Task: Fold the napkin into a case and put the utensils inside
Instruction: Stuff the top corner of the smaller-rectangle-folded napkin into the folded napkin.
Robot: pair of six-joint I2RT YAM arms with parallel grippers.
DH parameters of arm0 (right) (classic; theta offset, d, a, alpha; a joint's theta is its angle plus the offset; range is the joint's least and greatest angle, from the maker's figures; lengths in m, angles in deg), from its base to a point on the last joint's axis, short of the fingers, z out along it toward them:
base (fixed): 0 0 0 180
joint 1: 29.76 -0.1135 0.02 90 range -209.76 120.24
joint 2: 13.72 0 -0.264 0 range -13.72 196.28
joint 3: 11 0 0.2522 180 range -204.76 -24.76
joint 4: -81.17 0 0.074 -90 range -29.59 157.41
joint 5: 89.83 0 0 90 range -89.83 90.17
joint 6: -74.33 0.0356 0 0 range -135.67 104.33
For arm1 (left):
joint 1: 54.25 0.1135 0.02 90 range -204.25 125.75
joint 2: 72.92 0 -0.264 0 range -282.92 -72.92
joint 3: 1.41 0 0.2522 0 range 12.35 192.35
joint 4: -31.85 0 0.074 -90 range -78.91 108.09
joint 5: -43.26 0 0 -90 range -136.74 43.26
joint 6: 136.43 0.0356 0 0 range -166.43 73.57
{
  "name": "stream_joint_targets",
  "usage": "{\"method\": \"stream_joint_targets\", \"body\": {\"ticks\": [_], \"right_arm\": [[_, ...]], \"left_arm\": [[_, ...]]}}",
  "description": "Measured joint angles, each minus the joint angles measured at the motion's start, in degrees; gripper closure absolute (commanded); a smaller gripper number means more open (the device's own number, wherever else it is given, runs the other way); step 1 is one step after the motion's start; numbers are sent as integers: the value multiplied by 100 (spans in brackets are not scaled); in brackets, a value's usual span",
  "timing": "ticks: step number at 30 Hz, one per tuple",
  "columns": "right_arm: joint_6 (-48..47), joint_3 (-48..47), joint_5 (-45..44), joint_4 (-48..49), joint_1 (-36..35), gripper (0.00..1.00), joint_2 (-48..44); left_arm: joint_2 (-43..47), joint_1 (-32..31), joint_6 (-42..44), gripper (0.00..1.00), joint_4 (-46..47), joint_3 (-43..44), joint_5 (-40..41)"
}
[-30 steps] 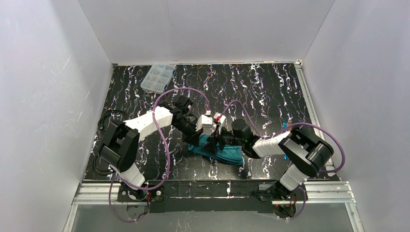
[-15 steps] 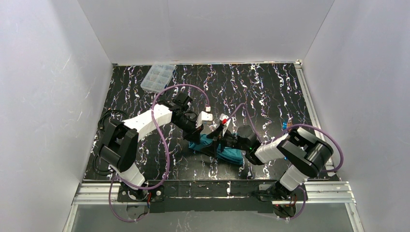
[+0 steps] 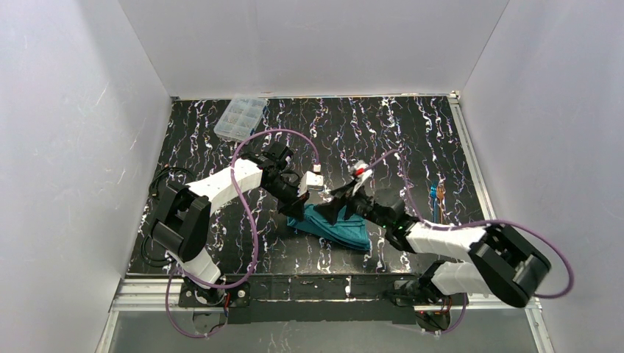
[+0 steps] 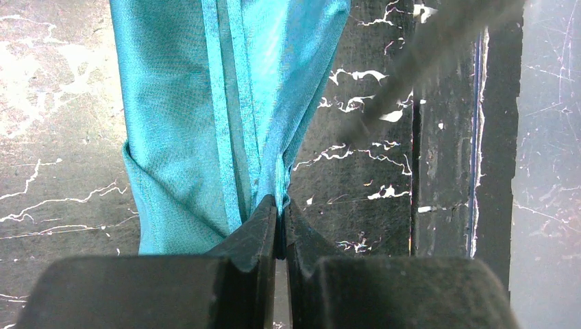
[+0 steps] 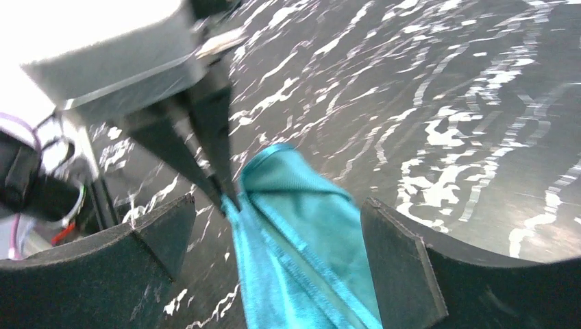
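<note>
Left pincer (image 4: 279, 205) clamped, right pincer (image 5: 275, 236) spread

Black marbled table (image 3: 412, 132), teal napkin (image 3: 342, 232), clear box (image 3: 240, 118), perhaps utensils (image 3: 438, 193)

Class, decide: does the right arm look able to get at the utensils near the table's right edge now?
Probably yes: the right gripper is open and empty, and the utensils lie uncovered close beside that arm.

Robotics lab cell, white walls (image 3: 316, 44), black marbled table (image 3: 397, 132), aluminium frame rail (image 3: 140, 296) along near edge
</note>
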Motion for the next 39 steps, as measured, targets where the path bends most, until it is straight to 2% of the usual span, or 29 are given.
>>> {"method": "stream_joint_targets", "body": {"ticks": [8, 11, 13, 15, 16, 23, 31, 39], "right_arm": [[802, -22, -498, -1217, 857, 3, -1005], [807, -33, -566, -1556, 876, 18, -1390], [673, -33, -367, -1506, 870, 18, -1401], [466, 28, -136, -1318, 748, 4, -1252], [352, 129, -76, -1165, 621, 2, -1178], [-511, 435, 9, -636, -223, 1, -439], [-942, 400, 11, 72, -544, 2, 328], [-1268, 129, -15, 925, -990, 26, 1294]], "left_arm": [[0, 0, 33, 100, 0, 0, 9], [0, 0, 31, 100, 0, 0, 9], [0, 0, 31, 100, -2, 0, 9], [0, 0, 33, 100, 0, 2, 9], [0, 0, 33, 100, -2, 0, 9], [0, 0, 33, 100, -2, 0, 11], [0, 2, 33, 100, -4, 0, 9], [0, 2, 33, 100, -28, 2, 9]]}}
